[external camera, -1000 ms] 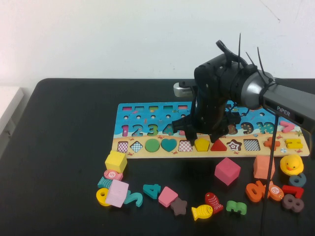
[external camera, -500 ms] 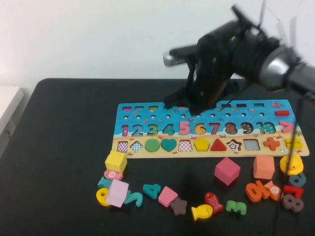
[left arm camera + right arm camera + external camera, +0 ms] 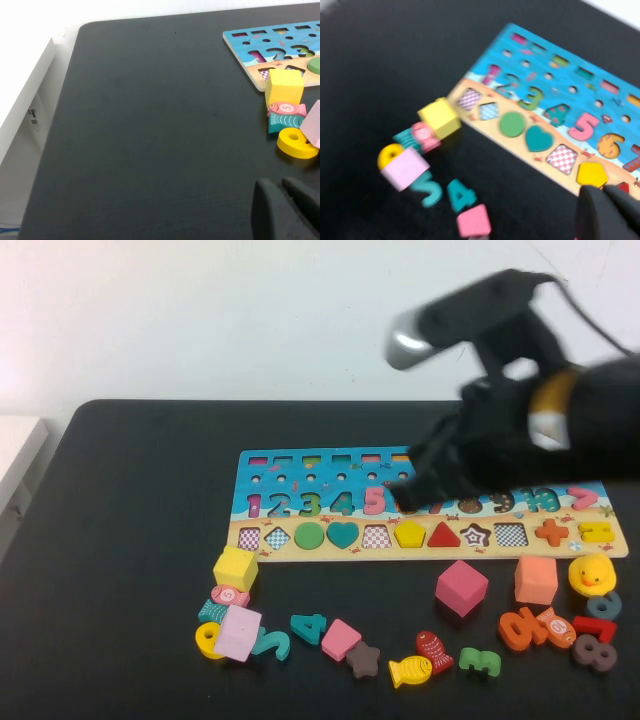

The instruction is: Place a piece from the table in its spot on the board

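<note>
The yellow pentagon piece [image 3: 409,533] lies flat in its slot on the tan strip of the board [image 3: 300,475], between a checkered slot and the red triangle. It also shows in the right wrist view [image 3: 591,173]. My right gripper [image 3: 412,487] is blurred in the air above the board's right half, with its fingers together and empty [image 3: 605,191]. My left gripper [image 3: 281,187] is shut and empty, held back in front, and is outside the high view.
In front of the board lie a yellow cube [image 3: 235,568], a pink cube [image 3: 461,587], an orange block [image 3: 536,580], a yellow duck [image 3: 591,573], and several loose numbers, fish and a star. A white surface [image 3: 15,455] borders the table's left edge.
My right arm has lifted off the board near the pentagon slot and swung up and to the right. The yellow pentagon stays in its slot.
</note>
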`<move>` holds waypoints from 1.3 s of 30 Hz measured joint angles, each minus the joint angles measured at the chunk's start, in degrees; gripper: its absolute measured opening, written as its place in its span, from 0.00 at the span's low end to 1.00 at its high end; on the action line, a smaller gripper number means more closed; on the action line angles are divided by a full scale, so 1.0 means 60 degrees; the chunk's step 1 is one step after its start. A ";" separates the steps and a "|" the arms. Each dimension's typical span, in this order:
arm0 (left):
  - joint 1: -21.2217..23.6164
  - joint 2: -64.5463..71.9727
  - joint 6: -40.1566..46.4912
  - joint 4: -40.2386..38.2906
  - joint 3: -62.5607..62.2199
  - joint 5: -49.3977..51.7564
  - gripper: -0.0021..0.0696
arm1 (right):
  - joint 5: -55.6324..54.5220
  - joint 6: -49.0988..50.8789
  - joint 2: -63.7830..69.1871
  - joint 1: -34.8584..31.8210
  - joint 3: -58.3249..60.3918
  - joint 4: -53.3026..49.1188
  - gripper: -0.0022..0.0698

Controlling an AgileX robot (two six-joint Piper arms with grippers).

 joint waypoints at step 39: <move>0.0000 0.0000 0.0018 0.0000 0.0000 0.0000 0.03 | -0.3852 -0.0650 -1.3347 -0.7538 1.1488 -0.0863 0.06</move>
